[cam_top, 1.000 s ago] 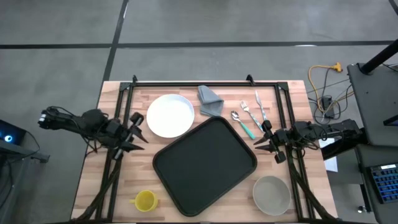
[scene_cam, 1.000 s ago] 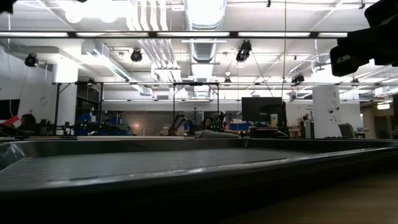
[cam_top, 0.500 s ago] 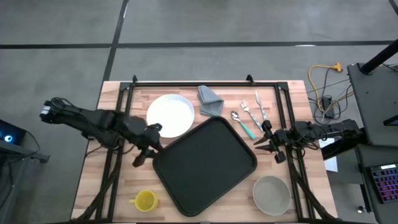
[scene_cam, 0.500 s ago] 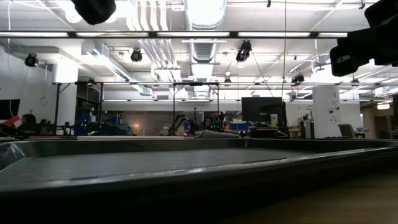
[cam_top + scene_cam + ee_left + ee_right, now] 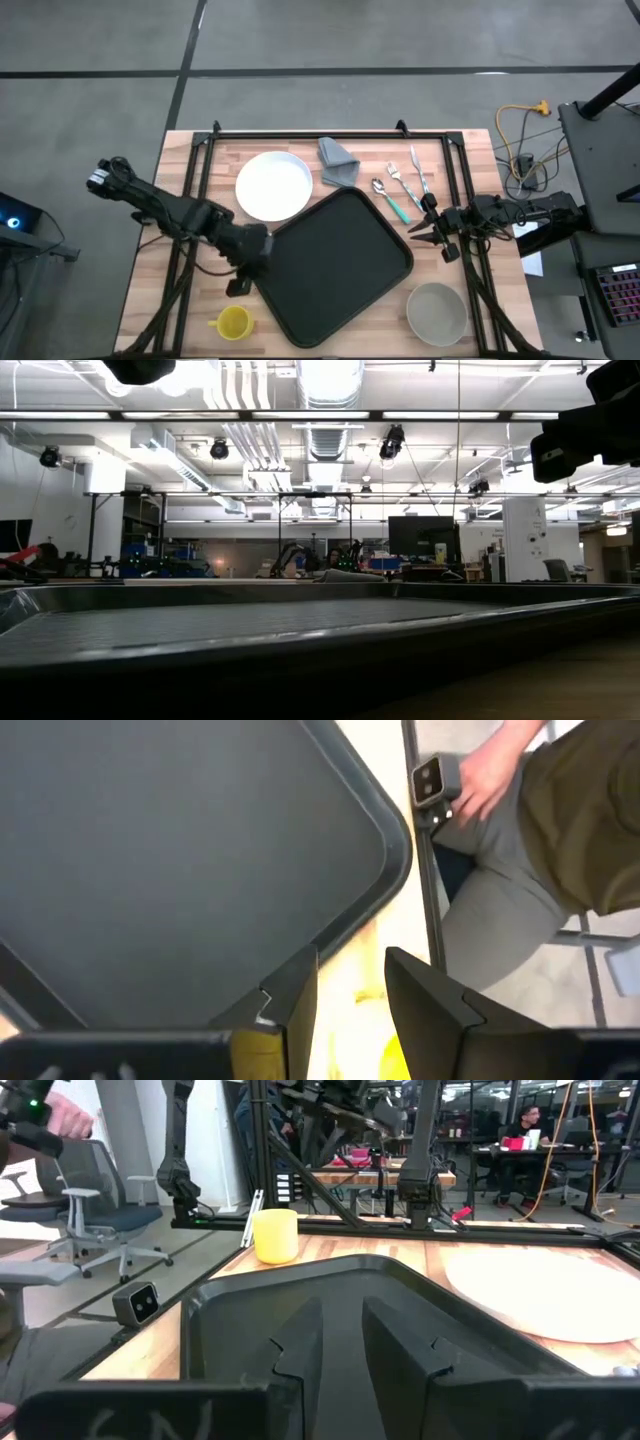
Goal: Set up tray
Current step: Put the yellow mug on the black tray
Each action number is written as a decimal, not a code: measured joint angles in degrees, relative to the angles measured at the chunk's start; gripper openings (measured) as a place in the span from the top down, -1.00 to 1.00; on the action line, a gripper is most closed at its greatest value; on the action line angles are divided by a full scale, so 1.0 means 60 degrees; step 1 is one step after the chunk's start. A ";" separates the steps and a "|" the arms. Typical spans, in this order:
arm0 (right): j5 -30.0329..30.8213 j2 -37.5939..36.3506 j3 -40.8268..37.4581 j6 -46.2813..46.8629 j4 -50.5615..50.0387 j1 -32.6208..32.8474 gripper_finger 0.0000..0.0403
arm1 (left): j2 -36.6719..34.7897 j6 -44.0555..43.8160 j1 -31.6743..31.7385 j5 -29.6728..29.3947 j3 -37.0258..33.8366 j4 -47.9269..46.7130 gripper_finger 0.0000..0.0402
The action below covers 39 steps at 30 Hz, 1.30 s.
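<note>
The black tray (image 5: 335,262) lies flat on the wooden table, turned askew, and fills the bottom of the low view (image 5: 300,630). My left gripper (image 5: 243,272) is open at the tray's left rim. In the left wrist view (image 5: 350,1000) one finger stands over the rim (image 5: 345,925) and the other outside it, over the yellow cup. My right gripper (image 5: 417,232) is open and empty, and waits just off the tray's right corner. The right wrist view (image 5: 345,1345) looks across the tray (image 5: 330,1295). My left gripper comes at the tray's left rim (image 5: 330,945) from above, near the tray's left corner, with one finger (image 5: 295,990) over the rim and the other outside it. I cannot tell whether either finger touches the tray, which lies flat on the table.
A white plate (image 5: 273,185), a grey cloth (image 5: 338,160) and cutlery (image 5: 402,185) lie beyond the tray. A grey bowl (image 5: 437,310) stands near right and a yellow cup (image 5: 233,322) near left. A person (image 5: 540,840) sits off the table's near edge.
My left gripper has gone from the table's left side toward the right and near edges, and has come down over the tray's left rim. The tray and my right gripper have kept still.
</note>
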 joint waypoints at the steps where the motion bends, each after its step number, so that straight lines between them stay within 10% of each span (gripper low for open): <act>1: 0.0000 0.0000 0.0000 0.0000 0.0000 0.0000 0.66 | 0.0047 -0.0252 -0.0151 -0.0075 0.0009 -0.0004 0.48; 17: -0.0004 0.0000 0.0000 0.0003 0.0000 0.0000 0.66 | 0.0071 -0.4686 -0.2373 -0.1214 -0.0492 0.0014 0.48; 39: -0.0004 0.0000 0.0000 0.0000 0.0003 0.0004 0.66 | 0.1117 -0.5456 -0.3118 -0.1118 -0.0505 -0.0442 0.48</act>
